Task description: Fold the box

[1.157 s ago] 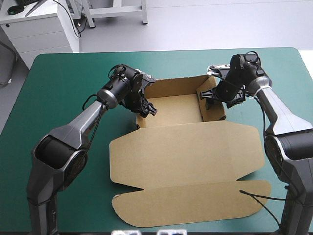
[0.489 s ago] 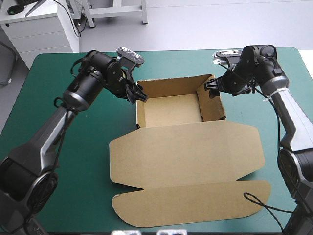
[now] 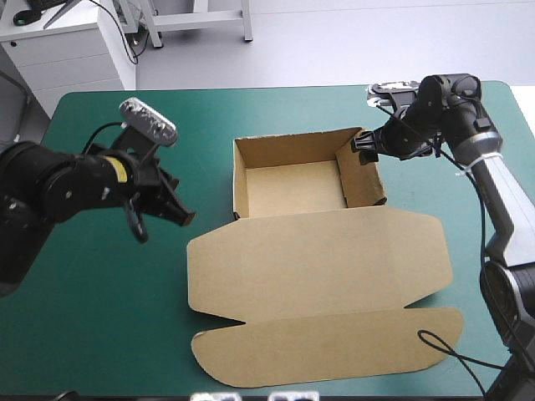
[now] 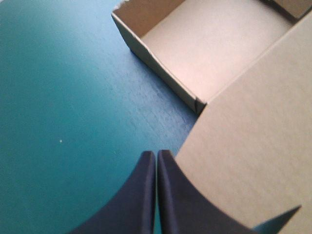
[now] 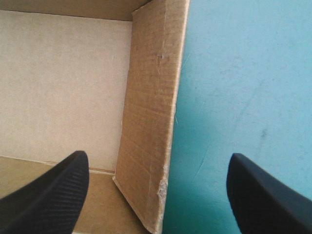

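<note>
Overall light: bright and even, falling from above onto the teal-green surface (image 3: 276,113); shadows are soft-edged.
Shadow ahead of left claw (image 4: 156,154): a darker band lies on the surface along the box's (image 4: 243,146) outer wall.
Box interior, high view: the inner walls are shaded and darkest just under the right claw (image 3: 359,150); the floor is lighter.
Glare: in the left wrist view the box floor ahead of the claw looks washed pale; in the right wrist view the surface between the claw's black fingers (image 5: 53,195) has a pale sheen.
Blur: the left arm looks smeared in the high view, while the right arm is crisp.
Close focus: the left claw's fingers are soft-edged; ribbing shows clearly on one right finger.
</note>
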Controlling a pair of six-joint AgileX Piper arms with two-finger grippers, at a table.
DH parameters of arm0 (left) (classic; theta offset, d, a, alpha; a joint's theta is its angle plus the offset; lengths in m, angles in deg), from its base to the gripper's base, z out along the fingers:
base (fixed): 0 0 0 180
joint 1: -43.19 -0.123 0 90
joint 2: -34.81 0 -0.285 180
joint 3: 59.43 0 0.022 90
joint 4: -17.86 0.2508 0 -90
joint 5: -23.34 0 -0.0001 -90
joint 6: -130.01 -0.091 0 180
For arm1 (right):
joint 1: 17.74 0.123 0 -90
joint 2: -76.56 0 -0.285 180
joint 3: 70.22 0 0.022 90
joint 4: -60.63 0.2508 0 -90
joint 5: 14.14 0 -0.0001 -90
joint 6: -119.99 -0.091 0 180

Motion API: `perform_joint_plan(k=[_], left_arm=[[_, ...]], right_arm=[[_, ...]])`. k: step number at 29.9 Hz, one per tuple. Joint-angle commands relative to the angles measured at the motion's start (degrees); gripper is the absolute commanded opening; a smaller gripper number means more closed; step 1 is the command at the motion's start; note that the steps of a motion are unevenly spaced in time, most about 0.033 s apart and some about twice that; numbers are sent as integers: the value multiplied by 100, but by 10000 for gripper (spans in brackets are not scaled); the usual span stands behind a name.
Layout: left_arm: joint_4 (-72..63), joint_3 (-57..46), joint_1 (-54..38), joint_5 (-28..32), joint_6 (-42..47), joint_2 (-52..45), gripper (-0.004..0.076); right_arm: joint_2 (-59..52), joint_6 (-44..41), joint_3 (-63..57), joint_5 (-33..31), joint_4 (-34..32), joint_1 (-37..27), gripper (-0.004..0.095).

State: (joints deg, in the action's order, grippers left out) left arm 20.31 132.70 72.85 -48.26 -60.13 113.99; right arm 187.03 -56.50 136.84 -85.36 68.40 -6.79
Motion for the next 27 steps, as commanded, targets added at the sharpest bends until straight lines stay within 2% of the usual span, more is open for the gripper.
perform_joint_plan(k=[1,12,22,25,27], left_arm=[[-49,-722,-6,-224,-52,-757,-8],[-54,-3046,-6,30,38,-2247,-8],[-54,-4023,-6,480,189,-2734,-8],[-54,-4115,-6,629,189,-2723,-8],[-54,-4143,-6,743,189,-2723,-8]], right_arm=[[-294,112,170,-24,16,-32,711],[6,140,170,68,-6,-32,695],[737,154,170,95,-188,-32,695],[988,154,170,154,-188,-32,650],[1123,128,170,200,-188,-32,552]])
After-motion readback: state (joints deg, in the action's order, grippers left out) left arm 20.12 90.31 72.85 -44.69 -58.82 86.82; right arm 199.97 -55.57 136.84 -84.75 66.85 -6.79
